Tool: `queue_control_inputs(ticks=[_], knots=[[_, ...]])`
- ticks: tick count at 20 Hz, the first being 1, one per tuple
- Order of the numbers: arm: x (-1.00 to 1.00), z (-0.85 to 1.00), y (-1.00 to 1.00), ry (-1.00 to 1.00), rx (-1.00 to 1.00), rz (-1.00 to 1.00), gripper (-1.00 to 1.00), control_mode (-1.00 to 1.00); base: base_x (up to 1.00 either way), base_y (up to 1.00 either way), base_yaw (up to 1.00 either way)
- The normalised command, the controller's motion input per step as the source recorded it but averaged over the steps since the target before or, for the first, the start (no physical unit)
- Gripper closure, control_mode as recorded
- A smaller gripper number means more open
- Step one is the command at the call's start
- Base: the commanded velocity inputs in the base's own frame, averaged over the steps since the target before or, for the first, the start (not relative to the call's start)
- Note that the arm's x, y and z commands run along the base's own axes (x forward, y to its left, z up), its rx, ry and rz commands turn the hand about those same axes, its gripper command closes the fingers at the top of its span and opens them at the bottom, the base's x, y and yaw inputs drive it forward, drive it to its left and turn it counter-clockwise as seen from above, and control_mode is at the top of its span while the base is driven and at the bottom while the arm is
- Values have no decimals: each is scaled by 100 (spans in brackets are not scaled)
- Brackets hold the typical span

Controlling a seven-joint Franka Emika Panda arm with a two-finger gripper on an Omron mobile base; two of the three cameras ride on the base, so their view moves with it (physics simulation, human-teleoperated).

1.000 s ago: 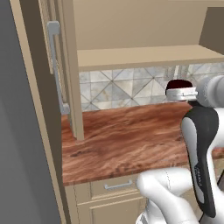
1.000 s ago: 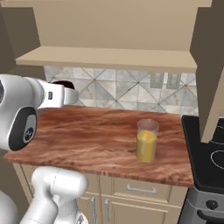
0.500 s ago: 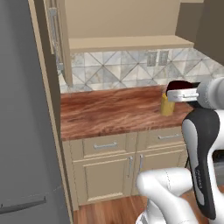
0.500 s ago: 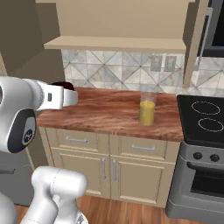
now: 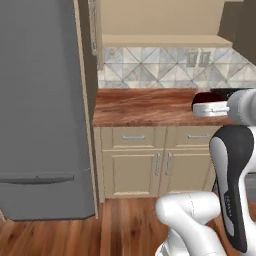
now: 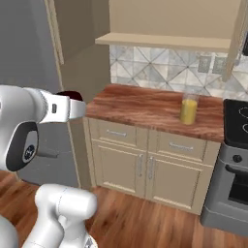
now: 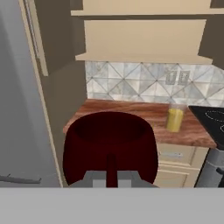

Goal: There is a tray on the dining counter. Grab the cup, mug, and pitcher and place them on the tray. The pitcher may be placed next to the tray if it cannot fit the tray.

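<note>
The gripper (image 7: 111,180) is clamped on the mug (image 7: 110,146), carried upright clear of the counter (image 6: 145,106) for transport to a tray, while the pitcher (image 6: 189,109) (at 2 o'clock in the hand view) awaits collection.

One mug (image 7: 110,148), dark maroon, is showing close up in the hand view, and one pitcher (image 6: 188,109) of orange-yellow liquid is standing on the one wood counter (image 6: 145,107). One grey refrigerator (image 5: 42,110) is filling the left of the left base view, and one stove (image 6: 236,131) is sitting at the counter's far end. Under the counter, two drawers (image 6: 116,133) are sitting above what is looking like two cabinet doors (image 6: 126,166), though the seam is faint. One open shelf (image 6: 164,41) is hanging above, and two wall outlets (image 6: 205,63) are showing on the tiled backsplash.
</note>
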Motion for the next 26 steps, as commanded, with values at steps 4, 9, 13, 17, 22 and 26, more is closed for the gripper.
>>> queue_control_inputs(ticks=[4, 9, 13, 17, 22, 26], knots=[[0, 0, 0, 0, 0, 0, 100, 100, -30, 11, 72], [0, 0, 0, 0, 0, 0, 100, 100, -24, 6, 87], [0, 0, 0, 0, 0, 0, 100, 100, -7, 0, 98], [0, 0, 0, 0, 0, 0, 100, 100, 0, 0, 97], [0, 0, 0, 0, 0, 0, 100, 100, 0, 0, 96], [0, 0, 0, 0, 0, 0, 100, 100, 14, 0, 95]])
